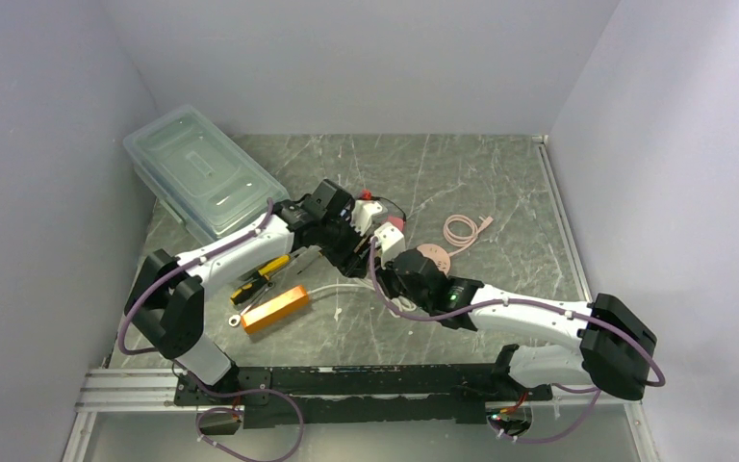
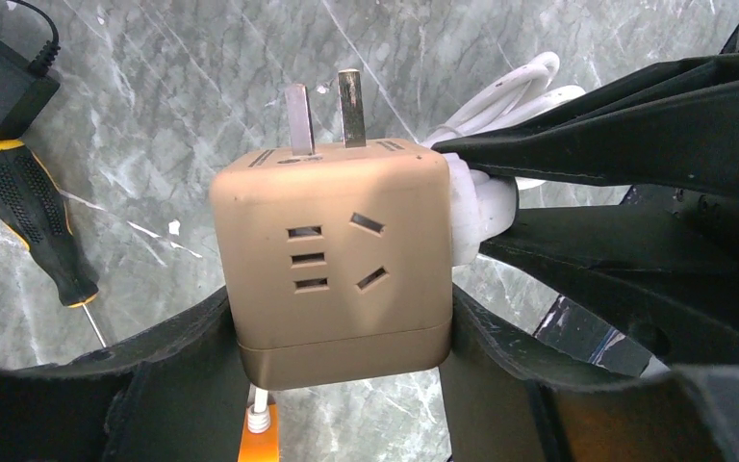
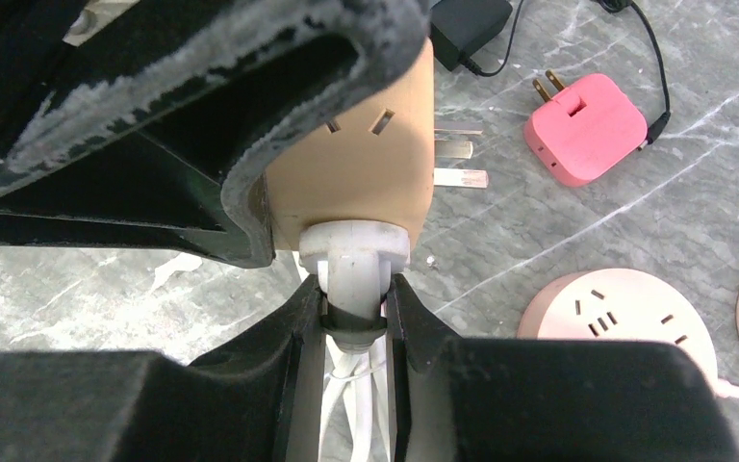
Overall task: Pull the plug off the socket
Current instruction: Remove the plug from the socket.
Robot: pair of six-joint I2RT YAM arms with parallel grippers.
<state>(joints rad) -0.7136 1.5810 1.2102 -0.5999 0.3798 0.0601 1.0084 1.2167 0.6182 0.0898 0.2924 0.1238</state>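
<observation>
While the left hand grasps the tan cube socket by two opposite sides, the right hand is clenched on the neck of the white plug. The plug sits pressed into the socket's side face, both over the middle of the table, with its white cable running back between the right fingers.

White links, black joints, purple cables.
</observation>
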